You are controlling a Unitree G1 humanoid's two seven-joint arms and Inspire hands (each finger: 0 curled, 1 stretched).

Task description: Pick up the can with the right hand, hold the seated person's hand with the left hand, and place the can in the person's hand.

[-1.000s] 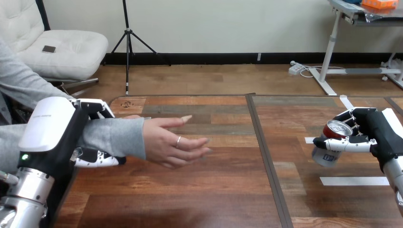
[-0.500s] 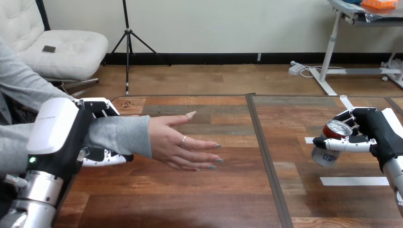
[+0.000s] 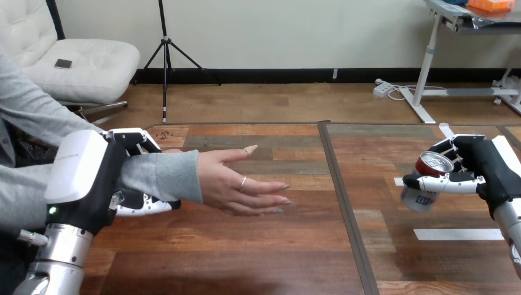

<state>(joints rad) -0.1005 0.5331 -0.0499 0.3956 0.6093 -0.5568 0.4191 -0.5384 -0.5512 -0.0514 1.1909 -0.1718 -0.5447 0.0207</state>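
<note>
Person's hand (image 3: 242, 184) over table (image 3: 295, 252) at left, left hand (image 3: 83, 175) round forearm (image 3: 161, 175), can (image 3: 426, 181) in right hand (image 3: 486, 167)

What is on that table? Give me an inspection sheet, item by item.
Surface: wooden table.
Job's things: can, tilted, in the right hand, at the table's right; person's hand open over the table, apart from the can.
Clutter: white tape strips near the right hand.
Hands: left hand curled round the person's forearm; right hand curled round the can.
Cables: nothing seen.
Surroundings: person seated at the table's left.
</note>
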